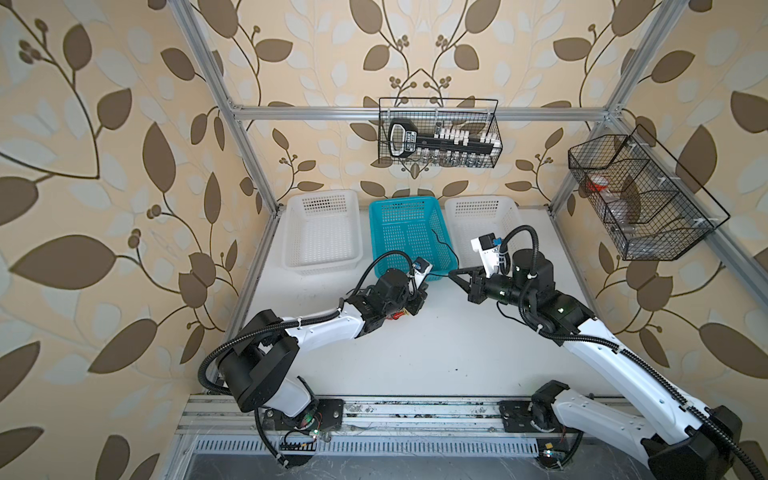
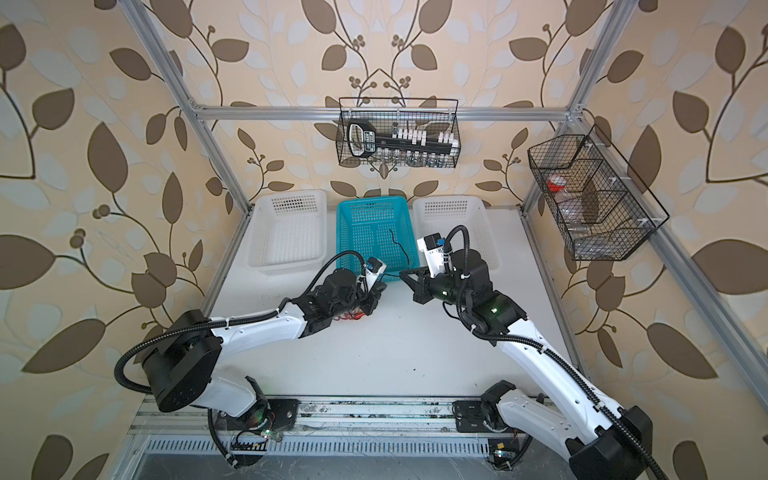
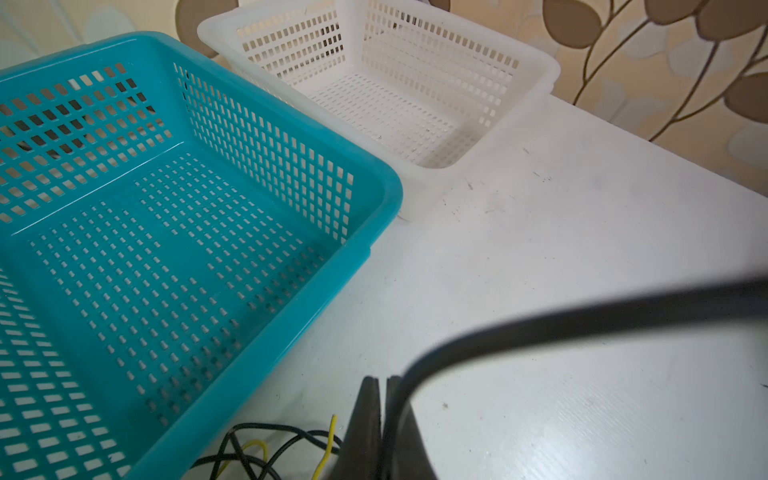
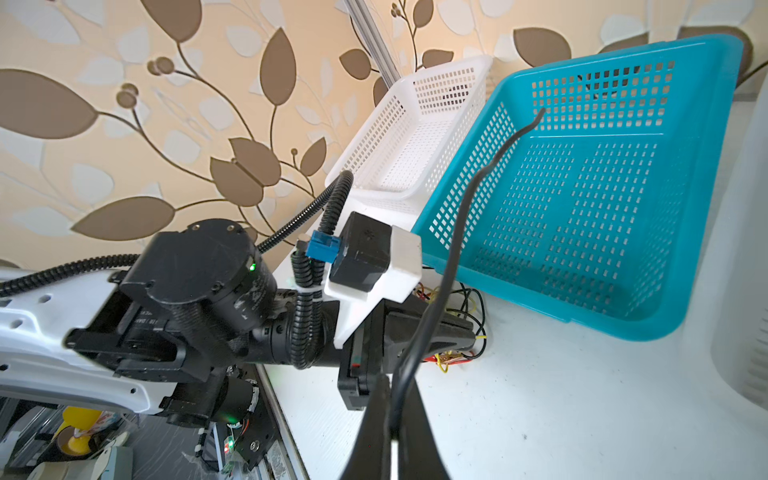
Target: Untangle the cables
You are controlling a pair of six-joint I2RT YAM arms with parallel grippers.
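Your right gripper (image 1: 454, 274) is pinching the black cable (image 4: 457, 232) between closed fingers, and in the right wrist view you are seeing that cable running up out of the fingers with its loose end hanging over the blue basket (image 1: 399, 232). Your left gripper (image 3: 381, 380) is closed too. It looks to be squeezing the same black cable, but that view is blurry up close, so the cable may only be lying along one finger. The rest of the cables are sitting in a tangle (image 3: 266, 453) of red, yellow and black on the table (image 1: 436, 353), right under the left gripper. In both top views that is just toward nine o'clock from the table's middle, with the blue basket at twelve o'clock. So you are working on the step of pulling one cable free, and you are holding it in two spots. Next you are going to want to move the two grippers slowly apart, the right one toward two o'clock, so the black cable is sliding out of the pile. Be going gently, because the thin cable may be dragging the red and yellow ones along with it.
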